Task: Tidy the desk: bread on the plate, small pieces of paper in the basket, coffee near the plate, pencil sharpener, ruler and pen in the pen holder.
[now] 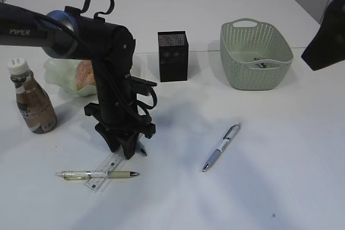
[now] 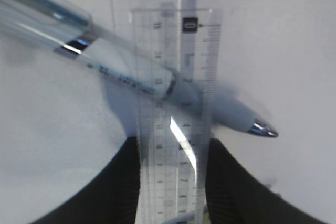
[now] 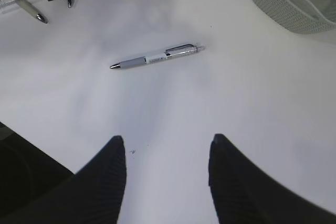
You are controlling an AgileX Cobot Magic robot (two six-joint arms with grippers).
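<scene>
At lower left of the exterior frame, the left gripper (image 1: 128, 152) stands nearly vertical over a clear plastic ruler (image 1: 106, 169), its fingers (image 2: 118, 187) to either side of the ruler's near end in the left wrist view, closed on it. A pen with a pale green grip (image 1: 97, 174) lies across the ruler, and the tip of another pen (image 1: 143, 151) shows just beside the gripper. A blue-grey click pen (image 1: 221, 147) lies alone at centre right on the white table (image 1: 280, 176). Along the upper part of the frame sit the black mesh pen holder (image 1: 172, 56) at centre and the pale green basket (image 1: 255, 55) to its right, with small items inside. At left, a bottled coffee drink (image 1: 31, 98) stands upright near a plate (image 1: 62, 79) holding bread (image 1: 86, 74), partly hidden by the arm. The right gripper (image 3: 167, 171) hangs open and empty above the bare table, the blue-grey pen well ahead of it.
</scene>
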